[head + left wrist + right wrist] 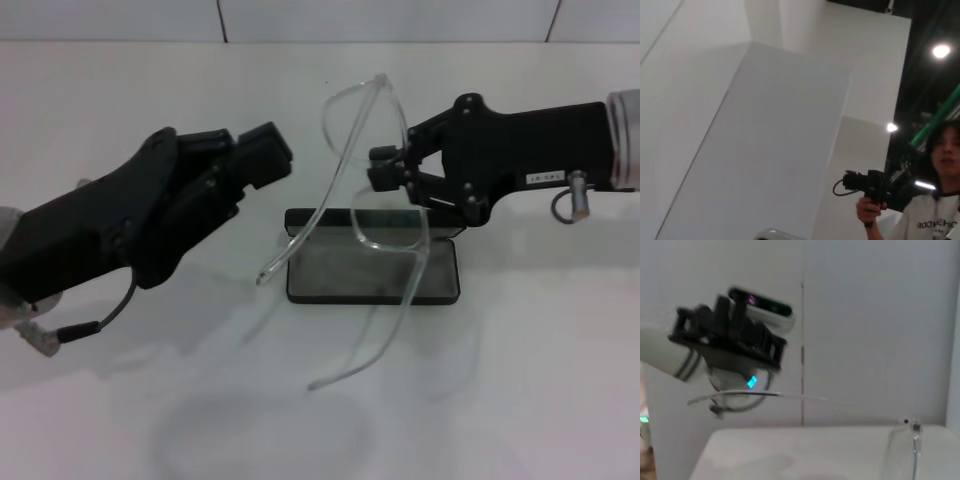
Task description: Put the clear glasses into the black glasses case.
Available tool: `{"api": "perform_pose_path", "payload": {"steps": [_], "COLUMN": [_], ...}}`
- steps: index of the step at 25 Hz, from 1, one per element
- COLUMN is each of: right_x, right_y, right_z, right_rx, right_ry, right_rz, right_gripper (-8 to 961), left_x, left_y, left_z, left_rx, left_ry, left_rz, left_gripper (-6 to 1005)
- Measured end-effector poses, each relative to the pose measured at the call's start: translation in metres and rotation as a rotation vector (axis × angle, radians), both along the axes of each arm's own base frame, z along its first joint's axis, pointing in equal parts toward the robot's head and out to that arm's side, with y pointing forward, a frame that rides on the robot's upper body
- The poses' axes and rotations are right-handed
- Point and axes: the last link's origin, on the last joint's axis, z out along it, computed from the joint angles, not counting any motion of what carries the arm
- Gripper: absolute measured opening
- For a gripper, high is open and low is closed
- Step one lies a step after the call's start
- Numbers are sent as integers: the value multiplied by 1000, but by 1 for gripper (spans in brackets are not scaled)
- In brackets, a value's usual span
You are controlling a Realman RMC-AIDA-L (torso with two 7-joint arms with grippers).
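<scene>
The right gripper (378,168) reaches in from the right of the head view and holds the glasses (375,215) in the air, its jaws clamped on the clear frame near the top of the lens. The glasses hang tilted above the case (372,270), apart from it: one thin arm slants down to the left, its tip just beyond the case's left edge, and the other arm curves down in front of the case toward the near part of the table (520,380). The case lies open on the white table, between the two grippers, with its grey lining facing up. The left gripper (250,160) hovers left of the case, raised off the table and touching nothing; its jaws are nearly closed. The right wrist view shows the left gripper (727,335) farther off against a white wall, with a thin clear arm of the glasses (760,396) crossing just below it.
</scene>
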Motion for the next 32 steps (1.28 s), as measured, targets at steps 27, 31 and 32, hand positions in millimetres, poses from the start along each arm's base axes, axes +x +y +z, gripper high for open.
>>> {"api": "perform_pose_path", "payload": {"steps": [27, 31, 32], "right_x": [-25, -17, -14], "right_y": [-7, -8, -8], "right_z": [-16, -20, -22], "right_rx": [-71, -76, -75], "right_ry": [158, 146, 146], "right_rz": [107, 86, 81], "right_gripper": [106, 106, 106], "left_x": [1, 3, 4], "left_y": [9, 6, 6], "left_z": [-14, -10, -10], "left_rx": [-8, -2, -2], "left_ry": [54, 34, 29], "left_rz": [18, -1, -8], "left_gripper": [50, 50, 50]}}
